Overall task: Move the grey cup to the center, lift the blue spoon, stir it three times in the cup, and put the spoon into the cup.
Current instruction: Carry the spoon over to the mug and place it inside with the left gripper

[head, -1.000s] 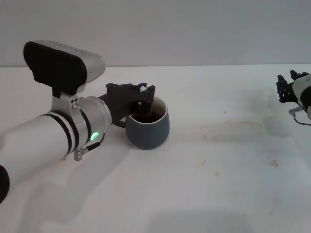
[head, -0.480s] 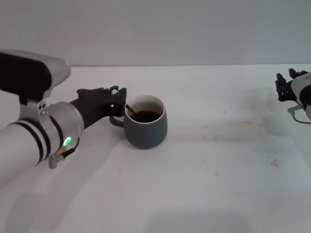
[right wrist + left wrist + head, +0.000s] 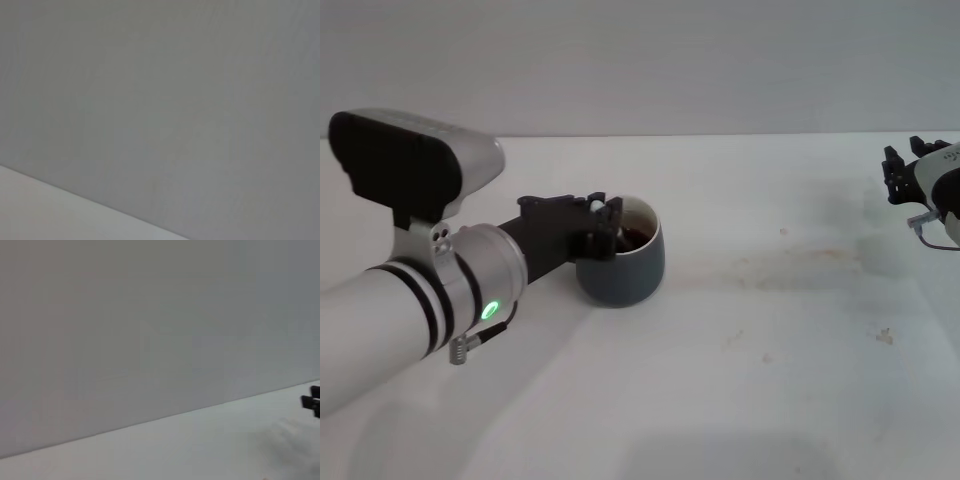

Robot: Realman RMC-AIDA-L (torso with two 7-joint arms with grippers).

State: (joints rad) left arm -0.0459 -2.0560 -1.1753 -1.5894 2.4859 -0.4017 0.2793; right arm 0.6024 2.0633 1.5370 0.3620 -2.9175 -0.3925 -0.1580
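Note:
The grey cup (image 3: 625, 268) stands on the white table, left of the middle, with dark brown liquid (image 3: 636, 236) inside. My left gripper (image 3: 601, 213) reaches in from the left and sits over the cup's left rim. It is shut on the pale tip of the blue spoon (image 3: 595, 204); the rest of the spoon is hidden behind the fingers and inside the cup. My right gripper (image 3: 900, 178) is parked at the far right edge, well away from the cup. It also shows small and dark in the left wrist view (image 3: 313, 401).
The white table (image 3: 770, 350) runs to a grey wall behind. Faint brown stains (image 3: 800, 262) mark the table right of the cup. My left arm's bulky silver forearm (image 3: 430, 290) covers the front left of the table.
Half a second ago my left gripper was left of the cup, beside its handle. It has swung back to the right, over the cup's left rim. The right arm has barely moved.

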